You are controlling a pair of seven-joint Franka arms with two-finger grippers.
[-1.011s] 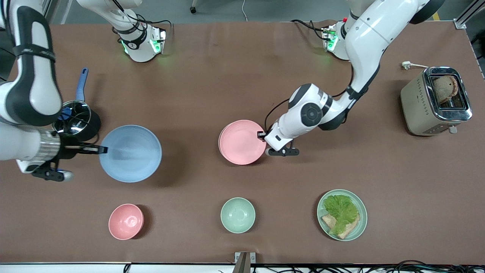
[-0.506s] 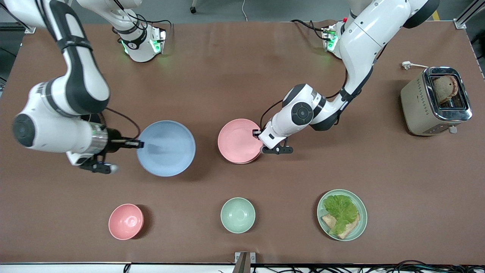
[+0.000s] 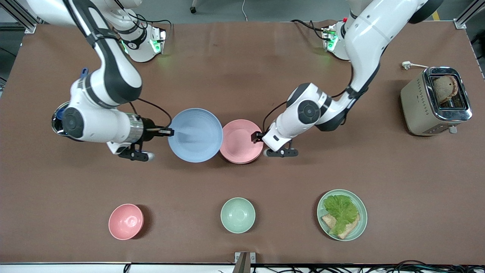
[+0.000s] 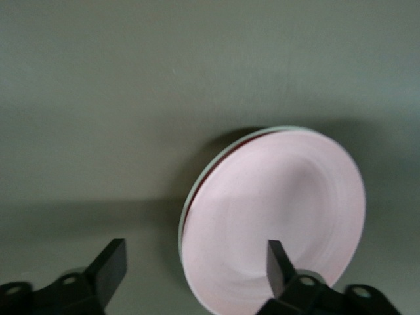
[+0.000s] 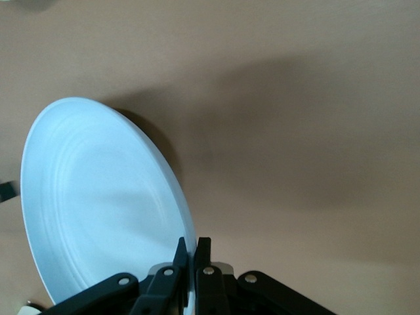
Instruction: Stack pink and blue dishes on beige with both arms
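**Blue plate carried in beside the pink-topped stack**

Over the middle of the brown counter (image 3: 242,60), in the front view, the right pincer (image 3: 169,132) pinches the rim of the shallow, round, matte pale-blue plate (image 3: 195,135) at its nine o'clock edge, holding it in the air. The matching pale-pink plate (image 3: 239,140) rests on a plate stack just beside it, the blue rim overlapping the pink one. The left pincer (image 3: 257,135) sits at the pink plate's three o'clock edge. A beige layer shows faintly under the pink.

From the left wrist view, the left pincer (image 4: 197,266) is spread wide, one finger beside the pink plate (image 4: 275,220), holding nothing.

From the right wrist view, the right pincer (image 5: 190,252) is pressed onto the thin rim of the blue plate (image 5: 98,197).

These plates look light, stiff and smooth; a rim pinch seems the only hold, and the plate could pivot or slip.

Elsewhere stand a small pink bowl (image 3: 125,221), mint-green bowl (image 3: 238,215), green plate with lettuce and bread (image 3: 342,215), and a toaster (image 3: 435,101).
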